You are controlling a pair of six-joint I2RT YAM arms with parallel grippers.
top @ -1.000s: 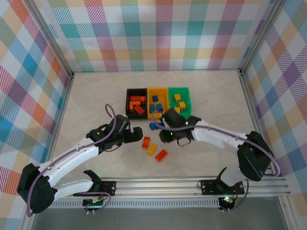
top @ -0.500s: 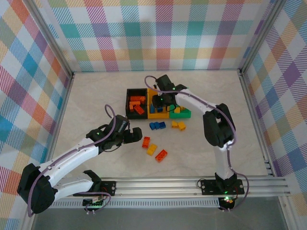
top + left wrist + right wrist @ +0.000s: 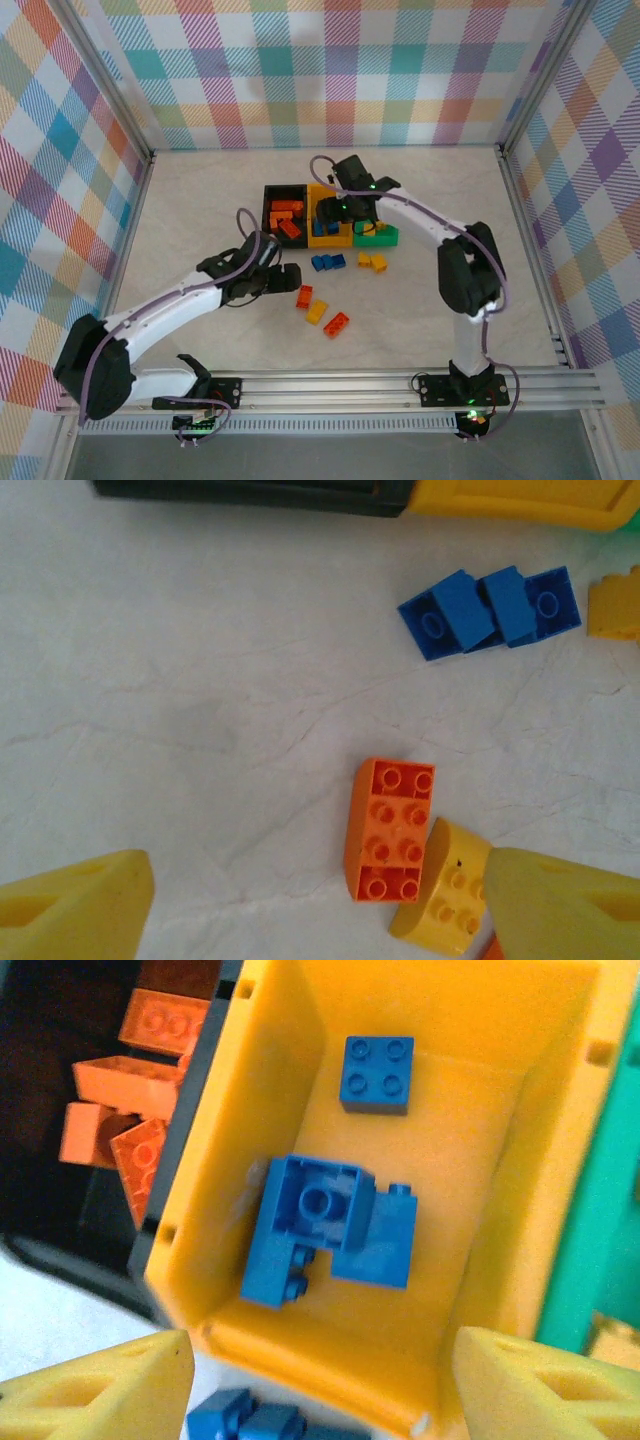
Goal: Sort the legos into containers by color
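Yellow fingers [image 3: 75,905] of the left gripper [image 3: 320,900] stand wide and empty, low over the table [image 3: 150,680]. Between them lies a loose orange brick [image 3: 390,830] touching a yellow brick [image 3: 445,892], with open tabletop to its left. Three blue bricks [image 3: 490,610] lie just short of the bins' front edge. Over the yellow-orange bin [image 3: 560,1160] hangs the right gripper [image 3: 322,1360], fingers spread, empty, blue legos [image 3: 320,1220] inside below. Adjoining: the black bin [image 3: 284,242] with orange-red legos [image 3: 285,212] on the left, the green bin [image 3: 378,238] on the right.

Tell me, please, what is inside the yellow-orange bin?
The yellow-orange bin holds blue bricks: one square, studs up, and a cluster with one upside down. Anything under that cluster is covered.
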